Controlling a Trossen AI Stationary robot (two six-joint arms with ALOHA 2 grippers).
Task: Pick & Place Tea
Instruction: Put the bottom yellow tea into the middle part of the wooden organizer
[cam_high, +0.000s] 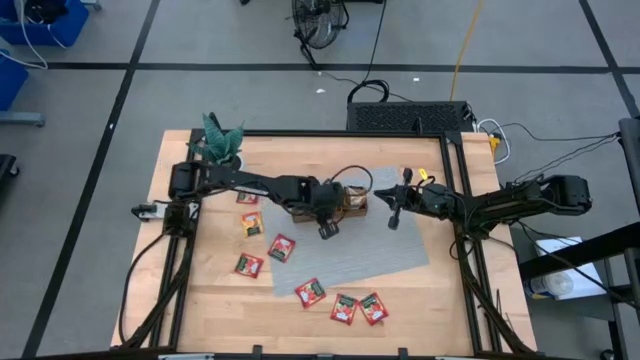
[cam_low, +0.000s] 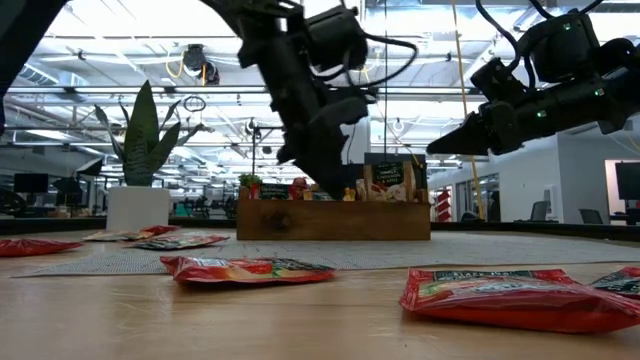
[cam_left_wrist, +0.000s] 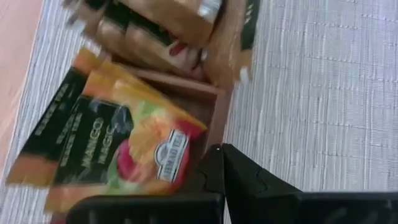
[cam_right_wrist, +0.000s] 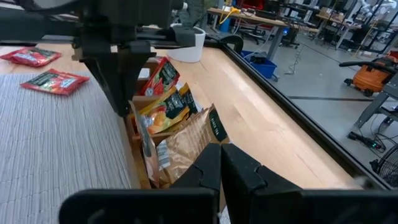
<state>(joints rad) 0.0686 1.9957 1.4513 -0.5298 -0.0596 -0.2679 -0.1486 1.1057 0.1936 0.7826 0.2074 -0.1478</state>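
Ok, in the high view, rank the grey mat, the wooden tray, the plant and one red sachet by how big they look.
1. Grey mat, by far the largest.
2. Plant.
3. Wooden tray, partly hidden under the left gripper, so its place against the plant is unsure.
4. Red sachet, the smallest.

A wooden tray (cam_high: 352, 204) sits on a grey mat (cam_high: 380, 262), a potted plant (cam_high: 221, 141) well apart.

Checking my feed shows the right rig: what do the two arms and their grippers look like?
Both arms are dark, near-black jointed links with black cables looped along them. The left gripper and right gripper each end in two black, wedge-shaped fingers. Small green lights glow on the right arm in the low view.
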